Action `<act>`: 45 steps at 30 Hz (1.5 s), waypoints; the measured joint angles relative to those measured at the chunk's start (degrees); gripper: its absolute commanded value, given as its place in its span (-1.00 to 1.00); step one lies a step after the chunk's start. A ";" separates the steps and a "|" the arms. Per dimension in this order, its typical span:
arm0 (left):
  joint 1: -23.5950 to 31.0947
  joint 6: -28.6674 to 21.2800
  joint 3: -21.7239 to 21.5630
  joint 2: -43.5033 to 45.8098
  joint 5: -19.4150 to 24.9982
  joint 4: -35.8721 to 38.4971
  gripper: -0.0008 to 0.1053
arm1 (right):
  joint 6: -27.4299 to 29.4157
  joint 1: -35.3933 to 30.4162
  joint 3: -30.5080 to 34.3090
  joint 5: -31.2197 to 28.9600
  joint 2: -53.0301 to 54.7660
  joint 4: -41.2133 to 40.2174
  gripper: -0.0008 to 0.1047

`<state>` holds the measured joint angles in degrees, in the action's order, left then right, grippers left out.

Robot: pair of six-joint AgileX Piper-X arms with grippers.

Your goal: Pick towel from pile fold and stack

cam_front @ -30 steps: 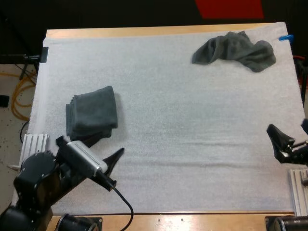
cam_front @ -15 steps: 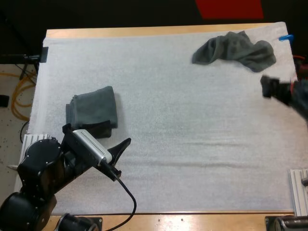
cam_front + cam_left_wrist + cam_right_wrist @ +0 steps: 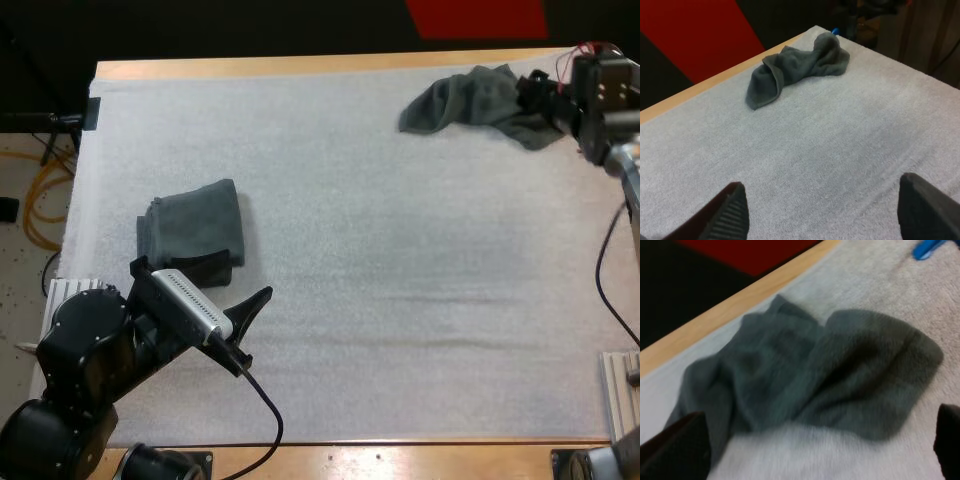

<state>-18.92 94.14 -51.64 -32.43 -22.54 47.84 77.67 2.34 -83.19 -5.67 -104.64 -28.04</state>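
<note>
A crumpled dark grey-green towel (image 3: 480, 100) lies at the far right of the white mat (image 3: 380, 260). My right gripper (image 3: 538, 97) hovers at the towel's right end. In the right wrist view its fingers stand wide apart, open, with the crumpled towel (image 3: 810, 370) just ahead between them; the right gripper (image 3: 810, 450) touches nothing. A folded towel stack (image 3: 192, 232) rests at the near left. Just in front of the stack is my left gripper (image 3: 205, 285), open and holding nothing. The left gripper (image 3: 827, 215) faces across the mat toward the crumpled towel (image 3: 795, 67).
The mat's middle is bare white cloth. The table's wooden far edge (image 3: 300, 66) runs just behind the crumpled towel. A metal bracket (image 3: 70, 295) sits at the left front, and another metal bracket (image 3: 622, 395) at the right front.
My right arm has swung from the near right edge up to the far right, arriving at the crumpled towel. The left gripper shifted slightly forward, then held still.
</note>
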 measured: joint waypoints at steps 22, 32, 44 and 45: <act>0.00 0.00 0.00 0.00 0.00 0.00 0.18 | -13.07 0.00 -11.57 -6.65 -19.82 2.25 -0.97; 0.00 0.74 0.00 0.00 0.00 -1.73 0.18 | -12.66 0.00 -12.50 -7.03 -18.90 3.85 -0.96; 0.00 1.71 0.00 0.00 0.00 -2.14 0.18 | 0.73 0.05 -12.50 -9.25 -11.04 3.59 -0.99; 0.00 1.67 0.00 0.00 0.00 -2.14 0.18 | 2.38 0.25 -12.50 -9.25 -10.14 3.36 -0.99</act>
<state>-18.92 95.81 -51.64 -32.43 -22.54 45.70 80.06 2.59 -95.68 -14.92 -114.78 -24.68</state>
